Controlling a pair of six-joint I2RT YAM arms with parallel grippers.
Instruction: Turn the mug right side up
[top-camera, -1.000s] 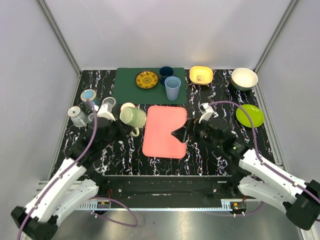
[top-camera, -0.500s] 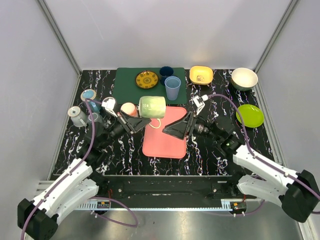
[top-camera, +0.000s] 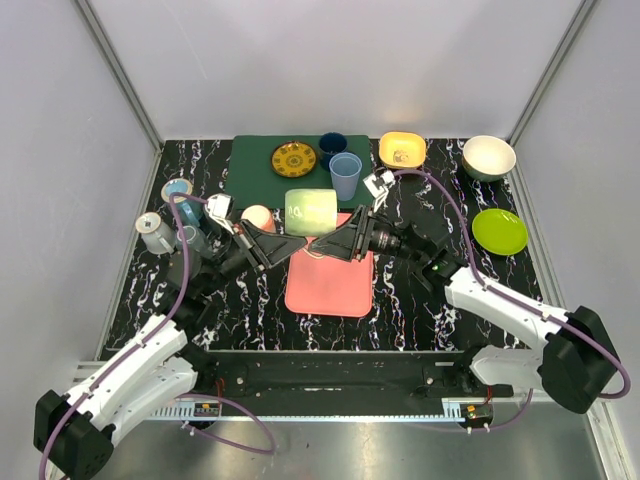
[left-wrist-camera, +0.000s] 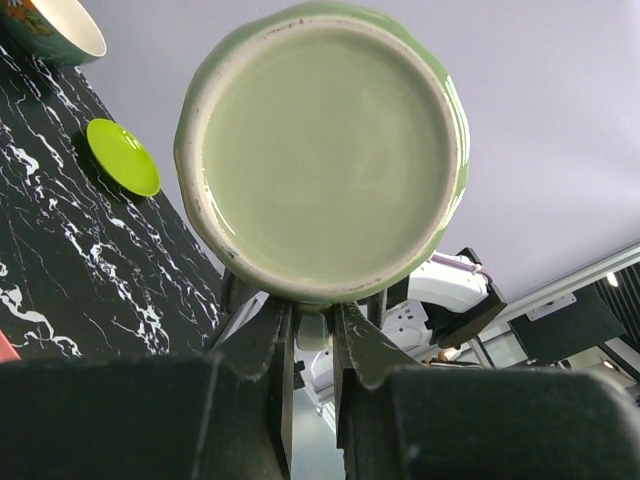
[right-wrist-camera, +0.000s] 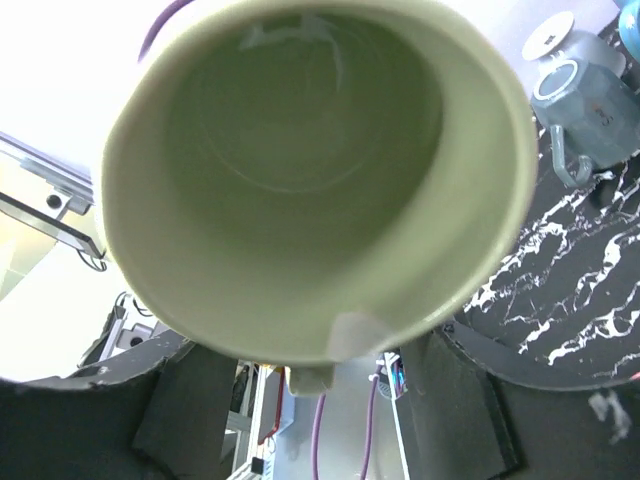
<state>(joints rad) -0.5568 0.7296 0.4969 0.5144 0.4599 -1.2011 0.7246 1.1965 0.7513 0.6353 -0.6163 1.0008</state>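
Observation:
The pale green mug (top-camera: 310, 211) hangs on its side above the pink mat (top-camera: 330, 280), base toward the left arm, mouth toward the right arm. My left gripper (top-camera: 283, 241) is shut on the mug's handle; the left wrist view shows the mug's base (left-wrist-camera: 320, 150) above my left gripper (left-wrist-camera: 312, 330), whose fingers (left-wrist-camera: 268, 345) pinch the handle. My right gripper (top-camera: 338, 240) is open just below the mug's mouth. In the right wrist view the hollow mouth (right-wrist-camera: 310, 160) fills the frame, with my right gripper (right-wrist-camera: 320, 400) spread wide either side of the handle stub.
On the dark green mat (top-camera: 250, 170) are a patterned plate (top-camera: 293, 159) and blue cups (top-camera: 345, 175). A yellow bowl (top-camera: 402, 150), white bowl (top-camera: 488, 157) and lime plate (top-camera: 499, 231) stand at right. A grey mug (top-camera: 155, 232) and blue-topped cup (top-camera: 178, 190) stand at left.
My left gripper lifted the mug off the table and carried it right, over the pink mat. My right gripper moved left and up to the mug's mouth.

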